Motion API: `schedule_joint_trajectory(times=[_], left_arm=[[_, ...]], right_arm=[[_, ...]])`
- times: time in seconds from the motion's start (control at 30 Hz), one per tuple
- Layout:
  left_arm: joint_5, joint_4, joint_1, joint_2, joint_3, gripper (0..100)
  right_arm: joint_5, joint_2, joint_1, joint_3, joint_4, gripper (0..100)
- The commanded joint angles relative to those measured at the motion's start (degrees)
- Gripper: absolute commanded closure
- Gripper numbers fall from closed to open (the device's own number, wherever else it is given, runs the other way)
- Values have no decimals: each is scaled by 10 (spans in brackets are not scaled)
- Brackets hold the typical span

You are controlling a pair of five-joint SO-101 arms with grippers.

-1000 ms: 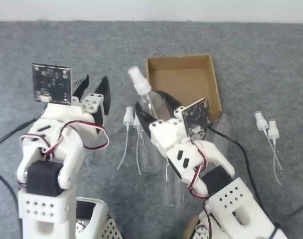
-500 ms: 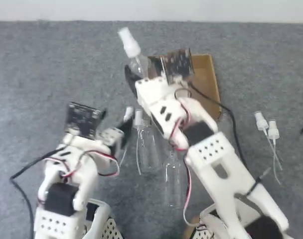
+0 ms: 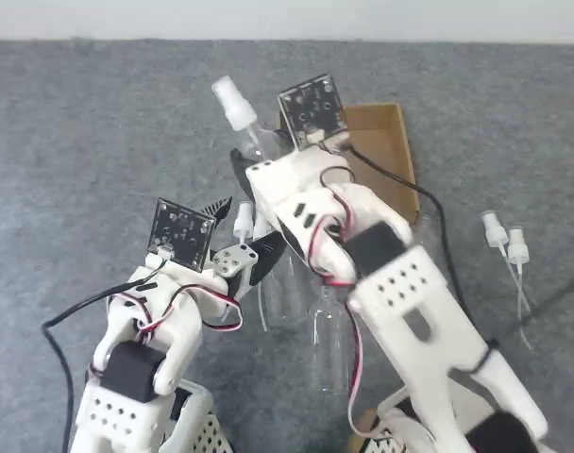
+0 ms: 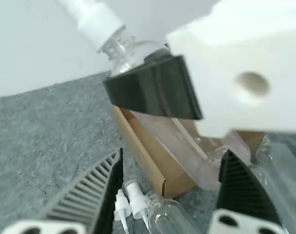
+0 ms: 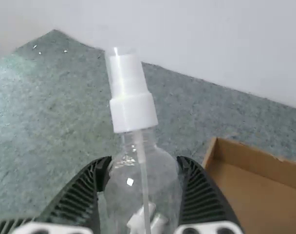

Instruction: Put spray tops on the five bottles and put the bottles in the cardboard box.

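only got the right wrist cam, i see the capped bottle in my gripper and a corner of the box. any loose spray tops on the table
observer: yes, two loose spray tops lie side by side on the mat, on the side of the cardboard box away from the left arm.
operator: where's the other arm
observer: the left gripper is open, raised near two more spray tops that lie on the mat beside the box.
operator: any bottles not boxed yet
observer: at least two clear bottles lie on the mat between the two arms; I can't make out their necks.
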Motion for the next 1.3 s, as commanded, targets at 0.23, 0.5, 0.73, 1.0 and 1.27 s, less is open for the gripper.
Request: schedule_joint_trajectory(times=[0.23,0.5,0.73,1.0,1.27], left_arm=[[-6,-19,1,-5,0,709],[-6,-24,-48,-5,0,709],[-23,62,-100,-11,-9,758],[-46,12,-250,-11,65,843],[-43,-4,-261,-11,79,857]], right_arm=[[3,-121,-3,-40,91,994],[4,-117,24,-40,79,994],[4,27,116,-33,-127,994],[6,247,131,-58,-365,994],[4,421,163,-208,-365,994]])
